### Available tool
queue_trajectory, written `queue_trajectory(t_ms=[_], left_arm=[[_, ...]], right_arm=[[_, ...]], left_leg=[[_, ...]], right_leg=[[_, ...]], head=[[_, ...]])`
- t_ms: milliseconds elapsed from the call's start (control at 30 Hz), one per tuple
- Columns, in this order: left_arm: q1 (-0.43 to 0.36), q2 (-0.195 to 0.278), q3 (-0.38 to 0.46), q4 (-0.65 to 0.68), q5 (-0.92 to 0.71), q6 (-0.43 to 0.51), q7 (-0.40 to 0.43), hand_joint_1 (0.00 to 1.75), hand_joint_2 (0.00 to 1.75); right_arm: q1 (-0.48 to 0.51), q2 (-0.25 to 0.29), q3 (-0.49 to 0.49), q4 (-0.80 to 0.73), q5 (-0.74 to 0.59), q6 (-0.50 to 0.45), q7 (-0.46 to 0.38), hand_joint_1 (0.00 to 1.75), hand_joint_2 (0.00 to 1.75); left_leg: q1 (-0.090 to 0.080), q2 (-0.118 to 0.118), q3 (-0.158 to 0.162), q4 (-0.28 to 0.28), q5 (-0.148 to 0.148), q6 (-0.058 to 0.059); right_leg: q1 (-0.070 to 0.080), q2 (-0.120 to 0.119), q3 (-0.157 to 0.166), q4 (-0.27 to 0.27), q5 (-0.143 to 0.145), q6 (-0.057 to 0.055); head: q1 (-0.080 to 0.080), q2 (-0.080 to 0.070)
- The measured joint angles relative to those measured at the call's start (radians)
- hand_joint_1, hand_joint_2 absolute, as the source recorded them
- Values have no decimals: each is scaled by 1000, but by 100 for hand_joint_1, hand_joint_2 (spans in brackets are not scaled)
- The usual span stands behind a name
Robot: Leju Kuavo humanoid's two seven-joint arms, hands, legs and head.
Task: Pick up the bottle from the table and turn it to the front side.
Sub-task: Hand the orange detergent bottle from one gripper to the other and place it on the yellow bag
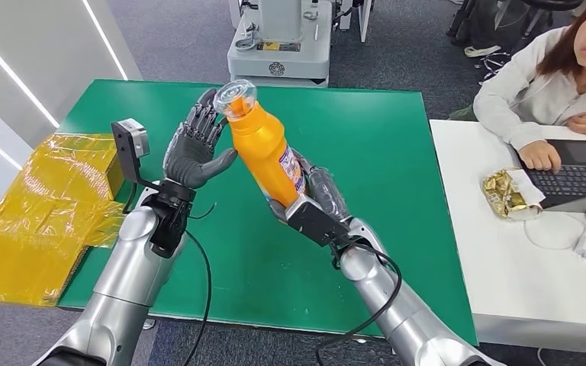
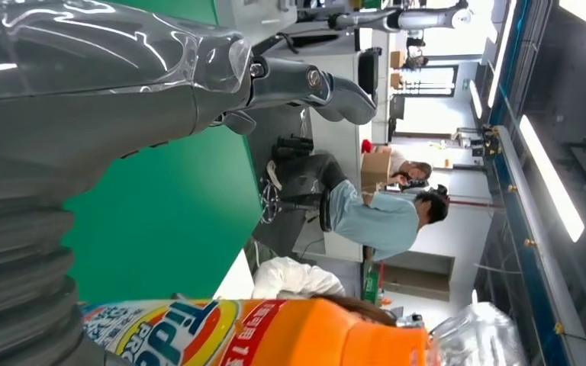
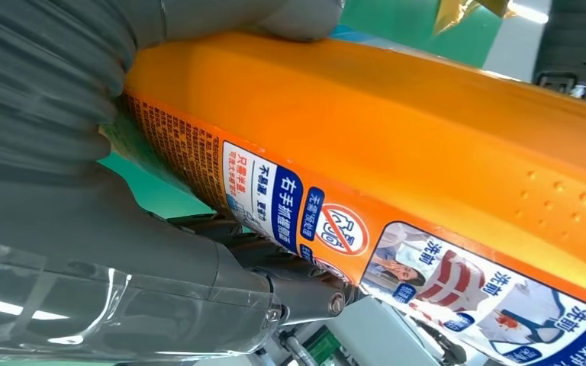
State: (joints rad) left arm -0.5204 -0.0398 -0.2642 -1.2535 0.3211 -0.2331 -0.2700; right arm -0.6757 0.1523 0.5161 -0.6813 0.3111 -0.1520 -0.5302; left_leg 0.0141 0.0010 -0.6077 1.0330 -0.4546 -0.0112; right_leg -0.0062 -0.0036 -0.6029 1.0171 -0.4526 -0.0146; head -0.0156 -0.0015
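Observation:
An orange detergent bottle (image 1: pixel 267 149) with a clear cap (image 1: pixel 236 97) is lifted above the green table (image 1: pixel 381 152), leaning with its cap up and to the left. My right hand (image 1: pixel 317 200) grips its lower end; the back label with small print (image 3: pixel 290 206) faces the right wrist camera, with the hand (image 3: pixel 61 206) wrapped under the bottle (image 3: pixel 397 122). My left hand (image 1: pixel 197 145) is raised beside the upper part, fingers spread, its thumb at or just off the orange side. In the left wrist view the front label of the bottle (image 2: pixel 275 335) lies alongside the left hand (image 2: pixel 84 91).
A crumpled yellow plastic bag (image 1: pixel 38 213) lies on the table's left end. At the right stands a white table (image 1: pixel 519 267) with a laptop (image 1: pixel 580 171), a gold wrapper (image 1: pixel 507 194) and a seated person (image 1: pixel 534 84). A grey machine base (image 1: pixel 278 46) stands beyond the far edge.

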Motion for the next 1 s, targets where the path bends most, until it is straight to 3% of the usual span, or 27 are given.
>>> queue_trajectory(t_ms=[367, 667, 1000], left_arm=[[22, 18, 59, -11, -37, 21, -14, 0, 175], [46, 25, 75, -29, -2, -24, -23, 0, 175], [114, 34, 90, -97, -2, 7, -16, 0, 175]], right_arm=[[0, -9, 0, 39, 3, -1, -24, 175, 175], [0, -24, -4, 55, -11, -17, -21, 175, 175], [9, -65, -72, 56, -73, -76, -37, 175, 175]], left_leg=[[0, 0, 0, 0, 0, 0], [0, 0, 0, 0, 0, 0], [0, 0, 0, 0, 0, 0]], right_leg=[[0, 0, 0, 0, 0, 0], [0, 0, 0, 0, 0, 0], [0, 0, 0, 0, 0, 0]], head=[[0, 0], [0, 0], [0, 0]])
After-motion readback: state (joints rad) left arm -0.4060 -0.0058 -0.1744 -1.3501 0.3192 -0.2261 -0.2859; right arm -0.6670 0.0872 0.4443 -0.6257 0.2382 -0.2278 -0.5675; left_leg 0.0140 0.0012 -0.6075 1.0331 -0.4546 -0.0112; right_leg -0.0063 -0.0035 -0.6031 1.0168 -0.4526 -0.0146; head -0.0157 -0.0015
